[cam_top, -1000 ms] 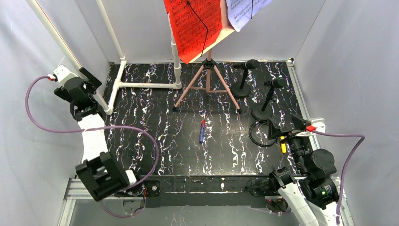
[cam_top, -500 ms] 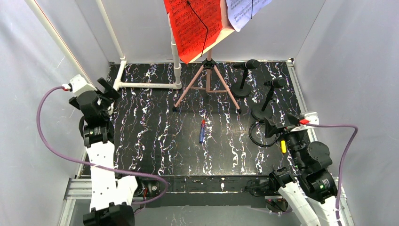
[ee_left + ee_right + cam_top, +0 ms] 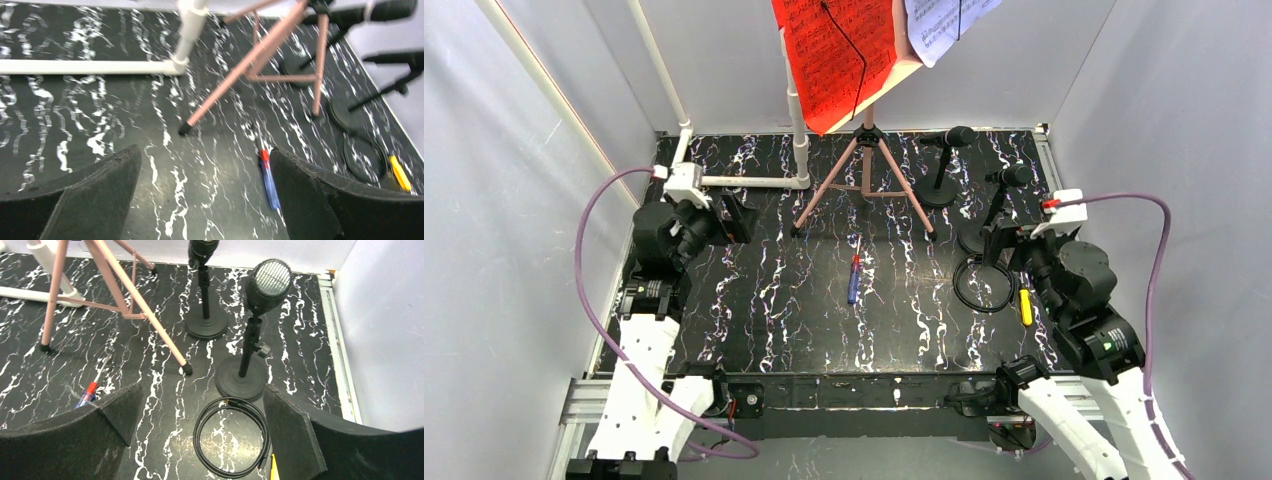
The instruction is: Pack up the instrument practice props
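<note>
1. The left tool (image 3: 204, 165) hangs over the left side of the worktop (image 3: 754, 310), jaws spread wide and holding nothing. The right tool (image 3: 201, 405) hangs over the right side, also wide open and empty.
2. Just ahead of the right tool lie a coiled black cable (image 3: 231, 437) and a small yellow item (image 3: 1025, 307). A blue-and-red screwdriver (image 3: 853, 279) lies mid-worktop.
3. The nearer microphone (image 3: 269, 279) stands upright just beyond the cable on its round base (image 3: 242, 377). The base looks weighty and the stem thin and stiff. The stem, low down, is probably the best grip. The rounded mesh head would likely slip or dent.
4. The farther microphone (image 3: 202, 247) stands behind it, near the back wall, and the two bases are apart. It should handle the same way.
5. The sheet-music rack (image 3: 904, 70) stands mid-back on pink tripod legs (image 3: 864, 180), with one foot near the nearer microphone's base. It is tall and looks light and easy to tip. A hold on the centre post, where the legs meet, seems safest.
6. The red sheet (image 3: 834, 50) and the white sheet (image 3: 944, 25) rest on the rack's top. They are thin and limp, so they are best pinched at an edge.
7. The white pipe frame (image 3: 744, 181) sits far left, with one upright just beside the rack.
</note>
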{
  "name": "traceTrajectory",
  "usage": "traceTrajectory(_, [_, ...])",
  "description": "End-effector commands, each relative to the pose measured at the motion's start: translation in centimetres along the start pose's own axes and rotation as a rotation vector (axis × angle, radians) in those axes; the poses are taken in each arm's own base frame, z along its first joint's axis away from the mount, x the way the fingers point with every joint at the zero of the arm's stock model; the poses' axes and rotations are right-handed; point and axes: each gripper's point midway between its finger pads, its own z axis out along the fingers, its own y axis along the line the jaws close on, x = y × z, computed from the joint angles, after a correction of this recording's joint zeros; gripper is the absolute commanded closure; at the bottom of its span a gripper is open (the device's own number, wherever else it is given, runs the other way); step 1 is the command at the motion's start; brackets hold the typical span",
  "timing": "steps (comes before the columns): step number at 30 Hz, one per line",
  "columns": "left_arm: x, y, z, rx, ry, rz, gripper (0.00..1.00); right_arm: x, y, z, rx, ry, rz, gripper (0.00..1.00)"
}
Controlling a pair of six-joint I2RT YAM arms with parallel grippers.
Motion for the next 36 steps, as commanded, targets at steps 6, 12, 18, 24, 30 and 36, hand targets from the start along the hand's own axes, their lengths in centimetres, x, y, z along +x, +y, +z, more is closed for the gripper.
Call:
traceTrajectory(6, [3.0,-5.6,-1.8,0.197,0.084,0.192,0.02,-0.3,-2.0,3.3,0.191,0.149,-0.019,0.01])
traceTrajectory(12, [4.0,-7.1,-1.5,0.275,0.104,0.154,0.02,-1.0,-3.4,6.4,0.336,0.177,-0.015,0.01])
traceTrajectory(18, [4.1,-6.7,-1.4,0.258,0.106,0.16,0.02,-2.2,-5.5,8.5,0.48,0.136,-0.068,0.01])
traceTrajectory(24, [4.1,-6.8,-1.4,0.262,0.104,0.168,0.02,-2.0,-6.3,12.8,0.397,0.151,-0.027,0.01])
traceTrajectory(30, [4.2,-8.3,-1.6,0.352,0.102,0.167,0.02,-1.0,-6.7,15.2,0.278,0.143,0.076,0.05])
traceTrajectory(36, [4.3,-9.1,-1.8,0.401,0.101,0.168,0.02,-0.6,-6.3,16.7,0.229,0.141,0.065,0.1])
